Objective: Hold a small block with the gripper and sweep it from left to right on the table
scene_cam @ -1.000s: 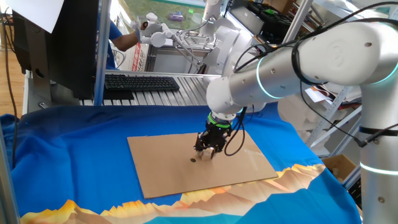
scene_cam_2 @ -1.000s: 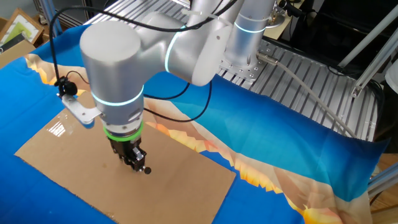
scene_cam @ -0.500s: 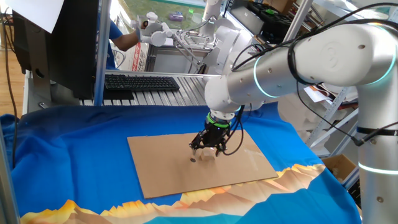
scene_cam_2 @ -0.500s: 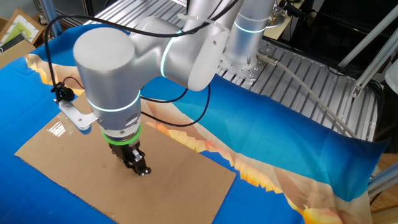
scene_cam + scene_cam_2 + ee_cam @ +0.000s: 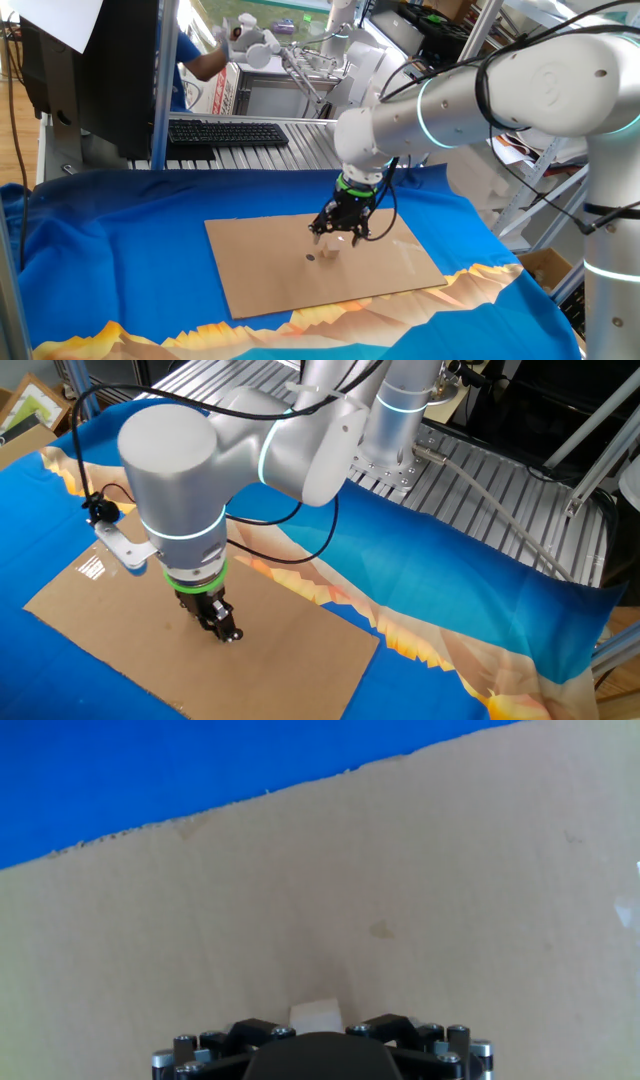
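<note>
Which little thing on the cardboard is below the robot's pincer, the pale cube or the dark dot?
The pale small block, sitting below the pincer fingers. The dark dot lies alone on the cardboard.

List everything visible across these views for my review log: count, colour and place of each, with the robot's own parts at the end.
small block: one, pale tan, below the fingertips, on the cardboard.
cardboard sheet: one, brown, flat on the blue cloth.
dark dot: one, small, on the cardboard just left of the gripper.
table: one, covered in blue cloth with orange-yellow jagged print along the edge.
keyboard: one, black, on the grey slatted bench behind the table.
white gripper with rounded knobs: one, background, beyond the bench.
arm: one, silver-white with lit rings, reaching over the table.
gripper: one, black with a green collar, open above the small block.
</note>
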